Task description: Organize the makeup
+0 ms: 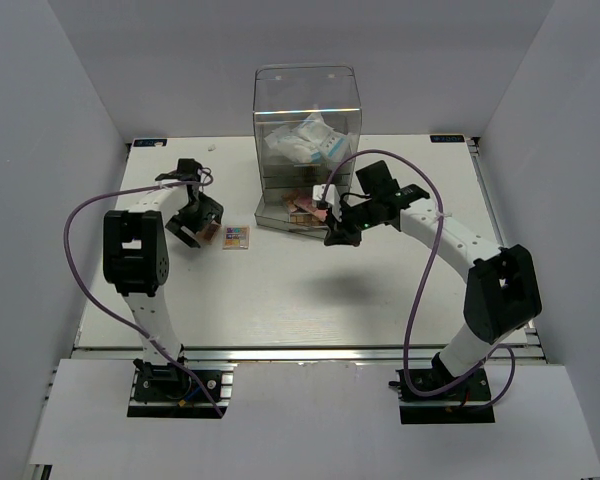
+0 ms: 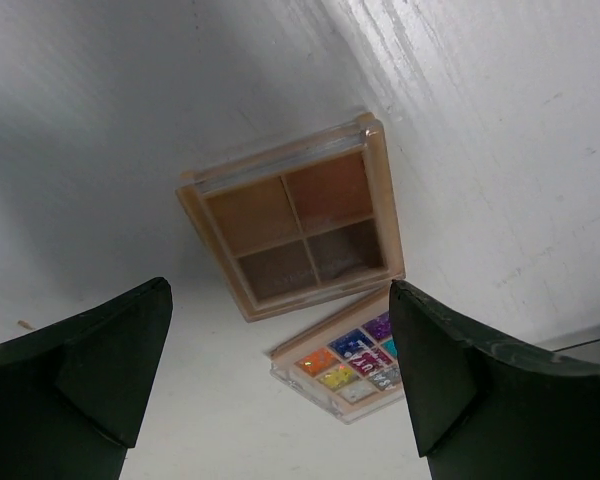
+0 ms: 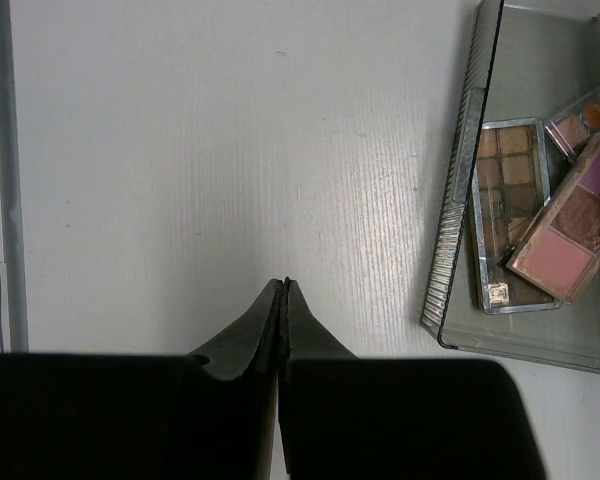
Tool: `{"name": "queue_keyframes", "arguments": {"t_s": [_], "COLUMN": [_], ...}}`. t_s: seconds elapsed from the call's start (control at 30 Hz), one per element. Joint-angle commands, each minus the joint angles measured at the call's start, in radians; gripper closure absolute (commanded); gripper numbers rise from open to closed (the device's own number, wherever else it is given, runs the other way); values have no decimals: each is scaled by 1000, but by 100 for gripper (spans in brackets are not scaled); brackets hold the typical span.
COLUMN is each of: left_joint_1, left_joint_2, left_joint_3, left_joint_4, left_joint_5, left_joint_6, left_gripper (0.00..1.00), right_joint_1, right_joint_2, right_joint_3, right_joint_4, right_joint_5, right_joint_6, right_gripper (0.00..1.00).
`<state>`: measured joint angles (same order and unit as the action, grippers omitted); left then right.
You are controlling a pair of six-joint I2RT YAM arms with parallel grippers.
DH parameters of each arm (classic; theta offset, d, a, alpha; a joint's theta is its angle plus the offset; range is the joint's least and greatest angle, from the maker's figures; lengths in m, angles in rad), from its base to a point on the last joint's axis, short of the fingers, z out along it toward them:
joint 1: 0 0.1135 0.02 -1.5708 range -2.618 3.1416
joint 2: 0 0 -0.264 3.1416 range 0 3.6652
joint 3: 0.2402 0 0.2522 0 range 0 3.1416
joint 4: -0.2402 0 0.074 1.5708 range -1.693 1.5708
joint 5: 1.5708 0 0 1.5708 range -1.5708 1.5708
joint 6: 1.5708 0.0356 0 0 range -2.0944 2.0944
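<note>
The brown four-pan palette (image 2: 295, 225) lies flat on the table (image 1: 300, 300), in its left half, abt midway btwn near and far edges. The multicolour palette (image 2: 345, 365) sits just beside it on the side twd the table's centre. From the wrist view their corners look to overlap or touch; can't tell which. From overhead the brown one is mostly hidden under the left gripper (image 2: 278, 300), which hangs over it w/ jaws spread wide and nothing btwn them.

More makeup sits in a clear tray (image 3: 460, 200) at the foot of the clear drawer box (image 1: 307, 90), by the middle of the far edge. In it a pink palette (image 3: 575, 225) rests tilted on top of a brown many-pan palette (image 3: 505, 160). A third palette (image 3: 585, 115) is cut off by the frame edge, colours hard to make out. Higher in the box, a white-blue packet (image 1: 305, 140) shows thru the acrylic, outline vague.

The right gripper (image 3: 283, 285) hovers over bare table just toward the near edge from the tray, fingers pressed together, gripping nothing.
</note>
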<state>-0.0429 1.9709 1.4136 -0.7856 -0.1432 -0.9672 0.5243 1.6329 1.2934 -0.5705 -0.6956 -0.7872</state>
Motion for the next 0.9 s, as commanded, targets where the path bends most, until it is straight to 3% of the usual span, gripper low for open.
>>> {"name": "queue_keyframes", "arguments": {"t_s": [0.0, 0.2, 0.37, 0.5, 0.63, 0.67, 0.8, 0.87], "left_joint_1": [6, 8, 9, 15, 15, 15, 17, 15], "left_joint_2": [35, 95, 102, 95, 71, 63, -1, -81], "left_joint_3": [85, 137, 96, 44, -5, -14, -71, -106], "left_joint_4": [-61, -86, -70, -49, -21, -15, 19, 86], "left_joint_5": [-24, -39, -33, -18, -1, 5, 62, 135], "left_joint_6": [28, 28, 21, 9, 1, 2, -2, -5], "left_gripper": [2, 2, 2, 9, 33, 47, 75, 84], "right_joint_1": [-4, -9, -15, -20, -24, -26, -27, -32], "right_joint_2": [-38, -62, -79, -87, -87, -87, -87, -93], "right_joint_3": [3, 4, -14, -20, -16, -13, 7, 18], "right_joint_4": [15, 9, 14, 14, 15, 14, 8, 6], "right_joint_5": [-27, -28, -28, -28, -36, -39, -45, -44], "right_joint_6": [19, 14, 22, 23, 26, 28, 31, 35], "right_gripper": [100, 100, 99, 99, 99, 99, 99, 97]}}
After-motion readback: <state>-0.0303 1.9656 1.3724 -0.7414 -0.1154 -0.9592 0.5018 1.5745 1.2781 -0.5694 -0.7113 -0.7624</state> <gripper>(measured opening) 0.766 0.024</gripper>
